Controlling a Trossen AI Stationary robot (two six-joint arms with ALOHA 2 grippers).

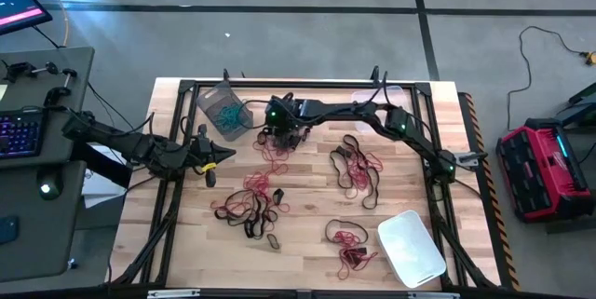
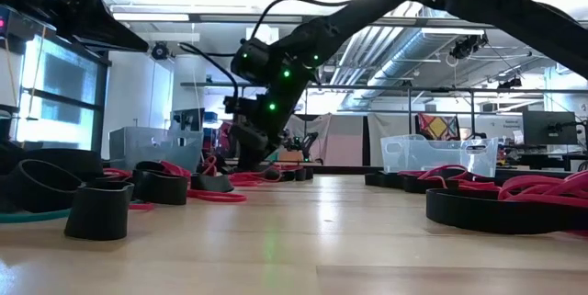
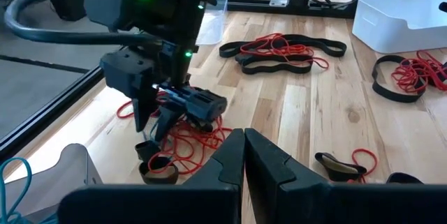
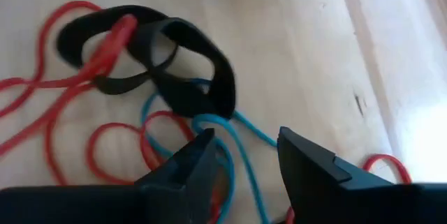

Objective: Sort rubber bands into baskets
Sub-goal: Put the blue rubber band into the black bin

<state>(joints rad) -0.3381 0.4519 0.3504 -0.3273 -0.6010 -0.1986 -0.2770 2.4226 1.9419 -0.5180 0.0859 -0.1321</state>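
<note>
The right end effector (image 4: 244, 158) is sitting right down over a small tangle near the back of the pale wooden counter (image 1: 307, 243), next to the grey-tinted plastic tub (image 1: 223, 108). Its fingers are standing apart, with a thin teal-blue rubber band (image 4: 234, 137) looping up between them, not pinched as far as I can tell. A wide black rubber loop (image 4: 174, 63) and some skinny red rubber bands (image 4: 70, 112) are lying tangled right against that blue one.

The left end effector (image 3: 244, 155) is parked at the left side of the counter, fingers pressed together, holding nothing.

What could go wrong, I reckon: if those fingers are closing on the blue loop, the black and red ones knotted into it might come up too and land in the wrong tub. Or the floppy blue band could just slip out sideways.

Counting: three tubs, namely the grey one with blue bands already in it, a clear one (image 1: 386, 94) at the back, and a whitish one (image 1: 412, 248) at the front right. Bands are lying in roughly five messy clumps; way too tangled to count singly.
</note>
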